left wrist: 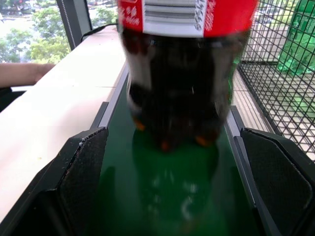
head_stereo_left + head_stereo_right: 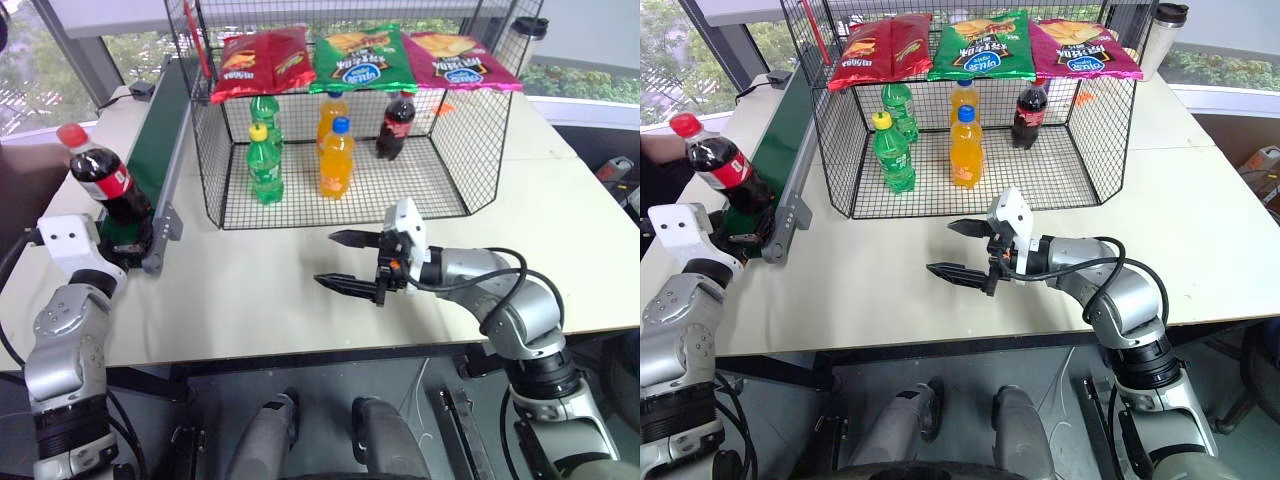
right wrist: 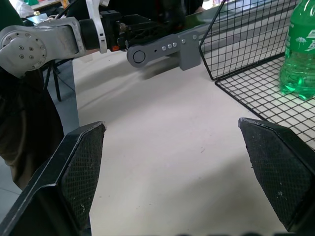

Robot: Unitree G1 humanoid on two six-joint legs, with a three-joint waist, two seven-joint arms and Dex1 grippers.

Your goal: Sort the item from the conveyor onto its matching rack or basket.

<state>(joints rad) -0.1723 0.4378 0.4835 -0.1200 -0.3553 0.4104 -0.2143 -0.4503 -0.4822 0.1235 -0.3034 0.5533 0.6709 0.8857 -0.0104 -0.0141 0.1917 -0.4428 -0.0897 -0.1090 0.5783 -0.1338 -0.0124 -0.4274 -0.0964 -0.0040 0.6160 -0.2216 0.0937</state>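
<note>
One cola bottle (image 2: 103, 182) with a red cap and red label stands tilted at the near end of the conveyor (image 2: 155, 150), at the left edge of the frame in the head views. It rests on the green belt. The left gripper (image 1: 170, 196) is at the belt end with its jaws wide apart; in the left wrist view one black finger (image 1: 81, 172) sits at each side of the belt and the bottle's base lies between and beyond them. Contact between fingers and bottle cannot be confirmed.

The right gripper (image 2: 348, 262) hovers over the bare table (image 2: 300, 300) at centre frame, in front of the basket, pointing toward the left of the frame. Its jaws are spread wide and hold nothing.

The black wire basket (image 2: 455, 175) occupies the upper centre of the frame. Bottles counted inside: five in total. Two green soda bottles (image 2: 264, 160), one ahead of the other, stand at the left. Two orange soda bottles (image 2: 336, 158) stand in the middle, the nearer with a blue cap. One second cola bottle (image 2: 397, 126) stands at the right.

Three snack bags lie on the slanted wire shelf above: one red bag (image 2: 262, 60), one green bag (image 2: 360, 58), one pink bag (image 2: 460, 60).

One lidded cup (image 2: 522, 45) stands at the upper right, behind the basket. A person's arm (image 1: 24, 73) shows at the left edge of the left wrist view.
</note>
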